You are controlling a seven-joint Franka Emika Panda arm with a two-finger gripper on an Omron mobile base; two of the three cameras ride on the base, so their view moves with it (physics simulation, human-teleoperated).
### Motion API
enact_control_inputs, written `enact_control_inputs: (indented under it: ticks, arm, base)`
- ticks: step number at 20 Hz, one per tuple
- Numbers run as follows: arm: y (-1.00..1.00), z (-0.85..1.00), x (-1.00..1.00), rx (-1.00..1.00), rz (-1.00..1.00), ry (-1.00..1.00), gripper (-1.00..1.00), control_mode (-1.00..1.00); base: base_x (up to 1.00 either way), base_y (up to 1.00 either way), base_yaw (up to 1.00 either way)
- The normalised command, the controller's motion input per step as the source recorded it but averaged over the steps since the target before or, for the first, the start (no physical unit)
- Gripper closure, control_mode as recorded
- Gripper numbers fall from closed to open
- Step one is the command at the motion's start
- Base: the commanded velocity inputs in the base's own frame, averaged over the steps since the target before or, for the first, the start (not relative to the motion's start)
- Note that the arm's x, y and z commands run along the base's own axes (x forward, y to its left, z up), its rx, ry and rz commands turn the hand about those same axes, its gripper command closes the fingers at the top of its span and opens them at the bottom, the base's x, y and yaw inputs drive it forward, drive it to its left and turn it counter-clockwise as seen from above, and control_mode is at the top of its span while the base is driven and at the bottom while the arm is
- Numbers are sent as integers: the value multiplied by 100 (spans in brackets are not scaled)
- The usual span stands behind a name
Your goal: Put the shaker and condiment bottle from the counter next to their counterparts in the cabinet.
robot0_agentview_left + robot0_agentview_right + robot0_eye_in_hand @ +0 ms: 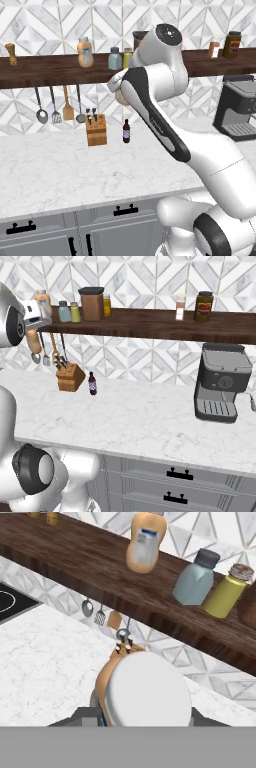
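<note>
Hand view, condiment bottle [145,697]: squat orange-tan body with pale cap toward the camera, held right at the lens, below the shelf's level.
Gripper [142,714]: closed on the condiment bottle (fingertips themselves hidden behind its wide cap); in the right base view seen at [34,331], with the orange bottle [34,342] hanging under the hand just in front of the shelf's left end.
Shaker [196,578]: pale blue-grey with grey cap, upright on the shelf, just beside the yellow-green shaker [226,591], the two close but whether touching cannot be told.
Second orange bottle [145,545]: upright on the shelf, apart from the two shakers, pale label facing out.
Cabinet [75,562]: long dark-brown plank along the patterned tile wall.
Left base view, same row: orange bottle [85,52], blue-grey shaker [115,59], yellow-green shaker [127,57] partly behind the arm.
Further along the shelf: brown canister [92,304], pale-capped jar [180,307], dark jar [203,306].
Below the shelf: hanging utensils [56,106], knife block [96,130], slim dark bottle [126,132] on the marble counter [60,170].
Counter's right part: coffee machine [222,382].
</note>
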Motion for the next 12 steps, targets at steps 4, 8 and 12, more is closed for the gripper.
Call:
enact_control_inputs:
  ticks: [4,8,12]
  arm:
    - [2,57,-8,0,0,0,100,-100]
    - [0,53,-2,0,0,0,100,-100]
    - [0,26,0,-2,0,-7,100,-100]
  base:
    - [0,0,0]
    - [0,0,0]
    - [0,0,0]
